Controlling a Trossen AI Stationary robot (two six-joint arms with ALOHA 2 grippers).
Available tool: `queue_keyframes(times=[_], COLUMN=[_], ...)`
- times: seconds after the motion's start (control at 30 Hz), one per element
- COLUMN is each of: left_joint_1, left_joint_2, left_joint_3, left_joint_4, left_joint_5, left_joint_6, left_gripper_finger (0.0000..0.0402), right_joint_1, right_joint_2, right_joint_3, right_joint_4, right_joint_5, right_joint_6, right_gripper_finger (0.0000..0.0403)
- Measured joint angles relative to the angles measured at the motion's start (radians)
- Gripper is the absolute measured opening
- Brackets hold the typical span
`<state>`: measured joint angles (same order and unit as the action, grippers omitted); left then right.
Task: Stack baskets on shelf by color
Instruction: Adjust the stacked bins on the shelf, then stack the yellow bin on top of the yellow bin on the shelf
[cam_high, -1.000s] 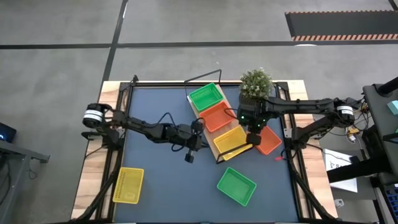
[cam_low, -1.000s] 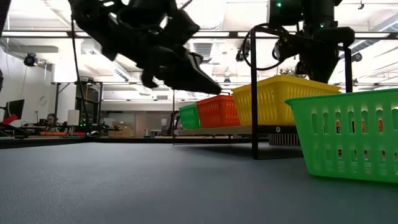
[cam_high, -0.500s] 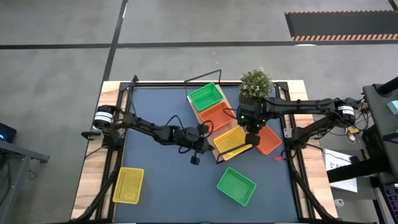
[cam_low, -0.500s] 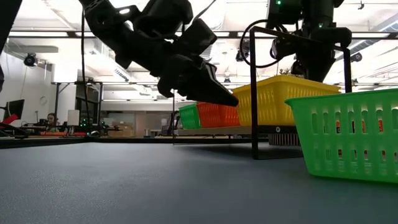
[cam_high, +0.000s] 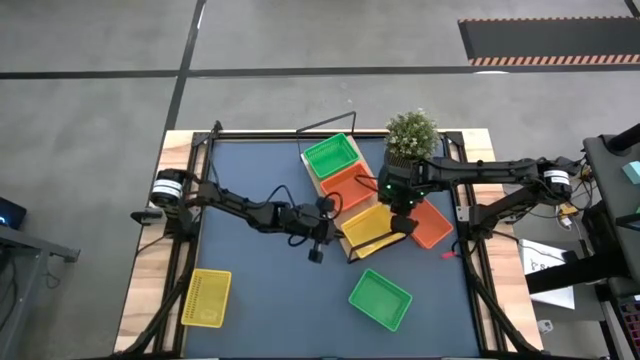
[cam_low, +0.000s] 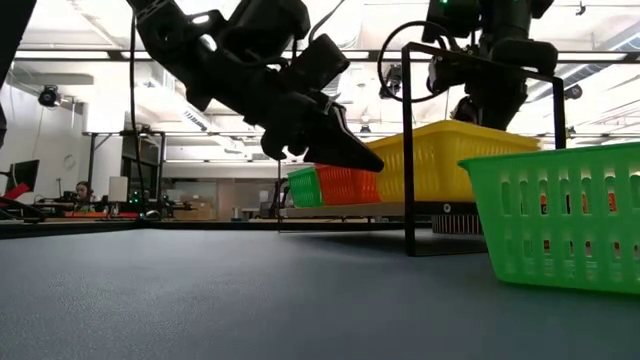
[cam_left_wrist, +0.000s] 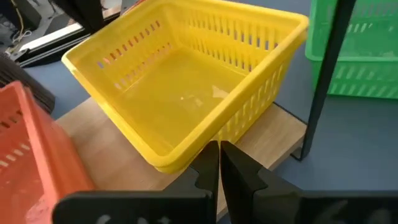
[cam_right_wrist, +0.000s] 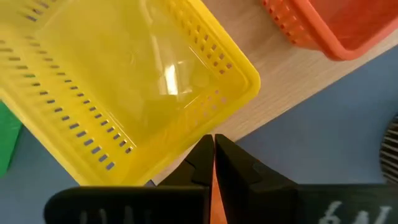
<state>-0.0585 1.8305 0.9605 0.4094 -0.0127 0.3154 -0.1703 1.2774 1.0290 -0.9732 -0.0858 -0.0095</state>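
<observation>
The light-wood shelf (cam_high: 314, 176) lies slantwise on the blue mat and carries a green basket (cam_high: 332, 155), a red-orange basket (cam_high: 350, 187) and a yellow basket (cam_high: 371, 228) in a row. My left gripper (cam_high: 333, 236) is shut and stands at the yellow basket's left side, level with its lower wall (cam_left_wrist: 186, 158). My right gripper (cam_high: 403, 226) is shut and hangs over the shelf's right end, at that basket's opposite side. A second red-orange basket (cam_high: 432, 225) rests on the mat beside it. My left gripper's shut fingertips (cam_left_wrist: 211, 152) sit right at the yellow basket's rim corner (cam_left_wrist: 177, 163), coming slanted downward from the table's left; whether they touch it I cannot tell. My right gripper's shut fingertips (cam_right_wrist: 208, 146) meet the yellow basket's outer wall (cam_right_wrist: 193, 134) at its right side, from above, pointing down. The basket sits flat on the shelf board (cam_right_wrist: 273, 81).
A green basket (cam_high: 380, 298) lies on the mat near the front, and a yellow basket (cam_high: 205, 297) sits at the front left corner. A potted plant (cam_high: 412, 135) stands behind the right arm. The shelf's black wire frame (cam_low: 408, 150) rises at its near end.
My left gripper has shifted slightly toward the table's right, beside the yellow basket on the shelf, and is still moving. My right gripper has shifted slightly toward the table's left, and the yellow basket has slid a little the same way on the shelf.
</observation>
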Motion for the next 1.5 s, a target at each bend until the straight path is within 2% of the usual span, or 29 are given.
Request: queue_keyframes(times=[0.13, 0.9, 1.1, 1.4, 1.5], left_joint_1=[0.010, 0.022, 0.022, 0.025, 0.022], left_joint_2=[0.000, 0.000, -0.032, -0.067, -0.116], left_joint_3=[-0.004, -0.005, -0.005, -0.007, -0.007], left_joint_4=[-0.005, -0.012, -0.113, -0.152, -0.186], left_joint_5=[-0.049, -0.059, -0.067, -0.057, -0.057], left_joint_6=[-0.021, -0.024, -0.026, -0.023, -0.026], left_gripper_finger=[0.0000, 0.0000, 0.0000, 0.0000, 0.0000], right_joint_1=[0.000, -0.002, -0.002, -0.002, -0.002], right_joint_2=[0.001, 0.006, 0.006, 0.000, -0.026], right_joint_3=[0.015, 0.028, 0.040, 0.042, 0.042], right_joint_4=[-0.001, -0.018, -0.016, -0.040, -0.044], right_joint_5=[0.015, 0.048, 0.064, 0.063, 0.106], right_joint_6=[-0.014, -0.003, -0.011, -0.026, -0.041], right_gripper_finger=[0.0009, 0.0009, 0.0009, 0.0009, 0.0009])
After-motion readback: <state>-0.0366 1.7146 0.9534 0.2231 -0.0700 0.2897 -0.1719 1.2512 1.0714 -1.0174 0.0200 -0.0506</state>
